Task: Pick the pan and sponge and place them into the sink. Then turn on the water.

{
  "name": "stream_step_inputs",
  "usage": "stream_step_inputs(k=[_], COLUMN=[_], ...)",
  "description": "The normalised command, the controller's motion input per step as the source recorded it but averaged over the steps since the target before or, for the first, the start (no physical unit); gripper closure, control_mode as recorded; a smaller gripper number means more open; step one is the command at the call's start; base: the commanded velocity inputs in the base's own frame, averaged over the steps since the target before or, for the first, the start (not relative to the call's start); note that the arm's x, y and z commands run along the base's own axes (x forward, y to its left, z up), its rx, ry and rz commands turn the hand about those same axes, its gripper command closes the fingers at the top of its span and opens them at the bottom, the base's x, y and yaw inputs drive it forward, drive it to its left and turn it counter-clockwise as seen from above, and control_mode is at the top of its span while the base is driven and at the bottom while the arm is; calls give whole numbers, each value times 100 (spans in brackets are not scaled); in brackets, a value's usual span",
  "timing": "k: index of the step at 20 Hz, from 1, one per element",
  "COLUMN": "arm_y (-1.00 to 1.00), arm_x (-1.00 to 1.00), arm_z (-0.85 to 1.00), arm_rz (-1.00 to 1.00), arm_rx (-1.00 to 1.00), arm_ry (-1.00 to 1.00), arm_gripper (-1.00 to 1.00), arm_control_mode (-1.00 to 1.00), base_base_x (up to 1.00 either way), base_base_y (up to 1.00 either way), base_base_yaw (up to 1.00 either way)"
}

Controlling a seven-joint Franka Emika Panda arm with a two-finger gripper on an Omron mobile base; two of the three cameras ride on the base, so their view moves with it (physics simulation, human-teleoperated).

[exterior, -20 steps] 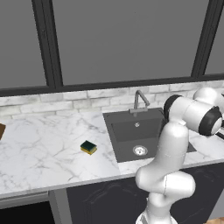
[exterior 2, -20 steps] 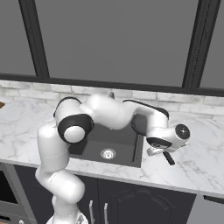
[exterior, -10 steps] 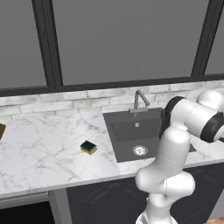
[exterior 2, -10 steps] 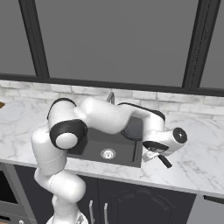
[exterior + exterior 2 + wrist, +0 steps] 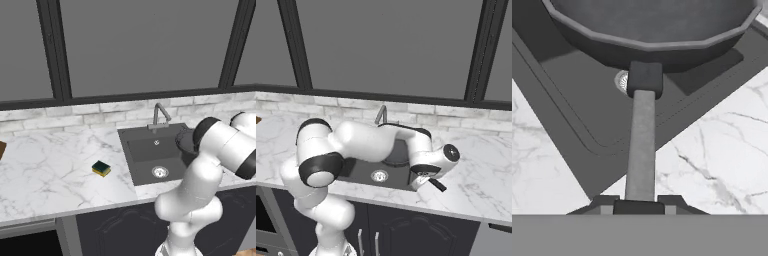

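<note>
In the hand view the pincer (image 5: 638,204) is clamped on the pan's handle at the bottom centre of the frame. The grey handle runs straight up to the pan (image 5: 652,25), which spans the top of the frame. Under the pan lies the sink (image 5: 567,107), with a sliver of the drain (image 5: 621,81) showing beside the handle's dark socket. White marble table (image 5: 712,150) fills the lower right.

The left base view shows the sponge (image 5: 101,168) on the table left of centre, well apart from the sink, and the faucet (image 5: 159,114) behind the basin. The pan's rim (image 5: 186,141) peeks out at the sink's right edge, behind the arm.

In the right base view the handle's end (image 5: 437,185) juts from the hand at the sink's right front corner; the arm hides most of the pan.
</note>
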Motion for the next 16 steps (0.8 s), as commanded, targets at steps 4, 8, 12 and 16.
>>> stream_step_inputs(k=[4, 8, 12, 16], arm_y=[35, 31, 34, 33], arm_x=[-4, 3, 9, 16], arm_z=[0, 0, -10, -12], arm_rz=[8, 3, -6, -6], arm_rx=[-13, -10, -2, 1], arm_ry=[2, 1, -1, -1], arm_gripper=[100, 100, 100, 100], arm_control_mode=[-100, -100, -100, -100], base_base_x=[0, 0, 0, 0], base_base_y=[0, 0, 0, 0], base_base_yaw=[0, 0, 0, 0])
